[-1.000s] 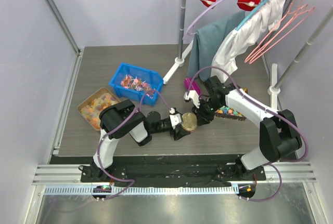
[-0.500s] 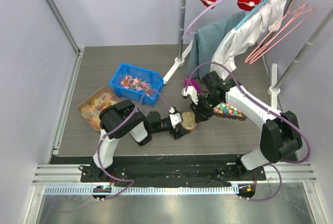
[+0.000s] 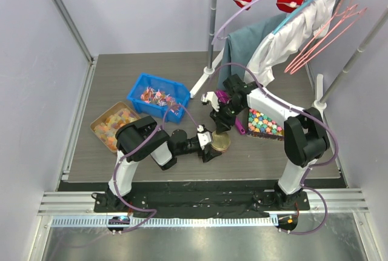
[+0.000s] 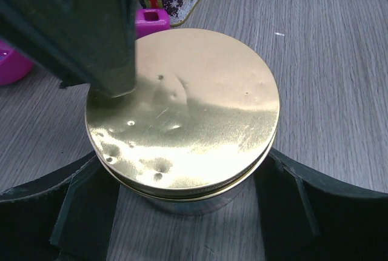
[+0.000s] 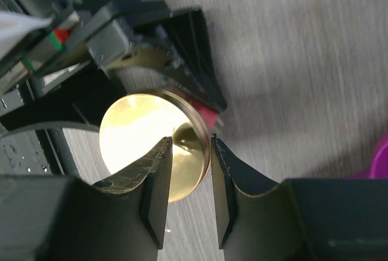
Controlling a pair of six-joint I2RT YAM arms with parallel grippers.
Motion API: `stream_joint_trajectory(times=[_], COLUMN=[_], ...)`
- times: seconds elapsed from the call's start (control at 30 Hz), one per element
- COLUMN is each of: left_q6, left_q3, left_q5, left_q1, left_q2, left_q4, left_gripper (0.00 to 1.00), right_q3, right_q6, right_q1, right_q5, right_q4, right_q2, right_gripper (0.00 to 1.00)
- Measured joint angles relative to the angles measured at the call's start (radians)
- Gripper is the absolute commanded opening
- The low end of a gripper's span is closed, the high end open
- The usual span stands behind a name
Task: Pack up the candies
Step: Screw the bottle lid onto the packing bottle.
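Nearest: left hand (image 4: 189, 208) set wide around the jar (image 3: 220, 144), jaws either side under the gold lid (image 4: 188, 109). Looks clamped on the glass, tho the lid hides the contact pts. Right hand (image 5: 189, 152) is above it, jaws part-way apart w/ a clear gap, straddling the lid's rim, one finger (image 4: 73, 25) on the lid top. It's pinching nothing that I can see. Lid's on, so jar can't take anything yet.

Further back, left side of bench (image 3: 115, 70): the candies (image 3: 159, 97), loose heap in the blue bin (image 3: 134, 86), well apart from jar & both hands.

Handling, my guess: each pc very light, firm inside, crinkly wrapper = slippery. Heap prob. shifts when nudged. Not fragile. Best push open jaws into the thick of the heap & close on a clump, or catch one by a wrapper end. Bin walls mean coming in from straight above, mid-bin.
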Motion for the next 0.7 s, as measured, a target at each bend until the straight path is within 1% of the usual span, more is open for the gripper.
stream_joint_trajectory(times=[0.2,0.5,0.7], left_q6=[0.000,0.000,-0.001], left_q3=[0.000,0.000,0.002], left_q5=[0.000,0.000,0.000], left_q1=[0.000,0.000,0.000], left_q2=[0.000,0.000,0.000], left_q4=[0.000,0.000,-0.002], left_gripper=[0.82,0.82,0.82], right_q3=[0.042,0.043,0.030], right_q6=[-0.008,-0.045,-0.065], right_q1=[0.004,0.012,0.011], right_q5=[-0.021,-0.050,-0.050], right_q4=[0.000,-0.033,-0.026], right_q2=[0.016,0.029,0.035], right_gripper=[0.36,0.35,0.29])
